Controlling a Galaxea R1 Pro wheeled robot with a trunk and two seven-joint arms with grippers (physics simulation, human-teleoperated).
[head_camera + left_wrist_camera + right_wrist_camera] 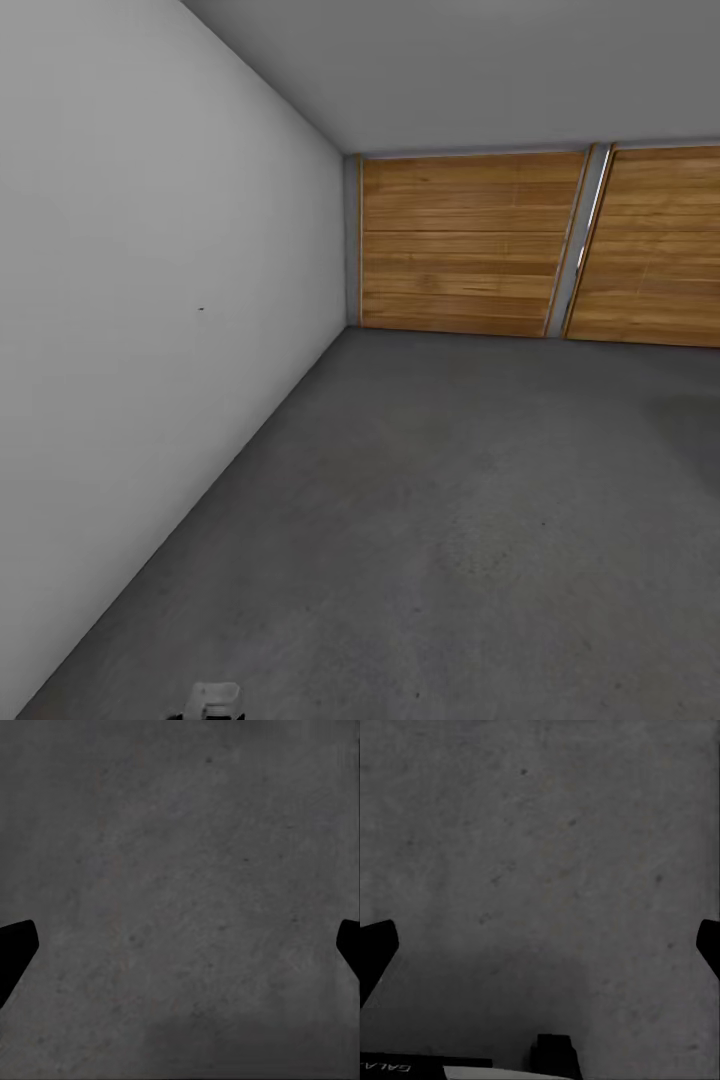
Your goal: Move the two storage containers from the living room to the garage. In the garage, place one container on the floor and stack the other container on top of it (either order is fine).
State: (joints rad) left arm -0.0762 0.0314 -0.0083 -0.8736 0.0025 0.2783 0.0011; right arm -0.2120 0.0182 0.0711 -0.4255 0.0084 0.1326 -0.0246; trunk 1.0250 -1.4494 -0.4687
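The garage (430,250) is a bare room: a plain white wall (150,300) runs along the left of the head view, and two wooden panel doors (465,245) close off the far end, with a narrow grey strip between them. The floor (450,520) is mottled dark grey concrete, speckled with small darker spots, and it lies bare across the stretch in view. A faint darker patch sits on it toward the right edge (too vague to identify). At the bottom edge of the head view a small white and black piece of the robot's own body (215,700) pokes in. Over the same concrete, the left end effector (180,952) is spread wide, its two dark fingertips (15,952) at opposite edges of the left wrist view with nothing between them. The right end effector (540,952) is likewise spread wide and holds nothing; beneath it a dark part of the robot bearing mirrored lettering (405,1066) is visible.
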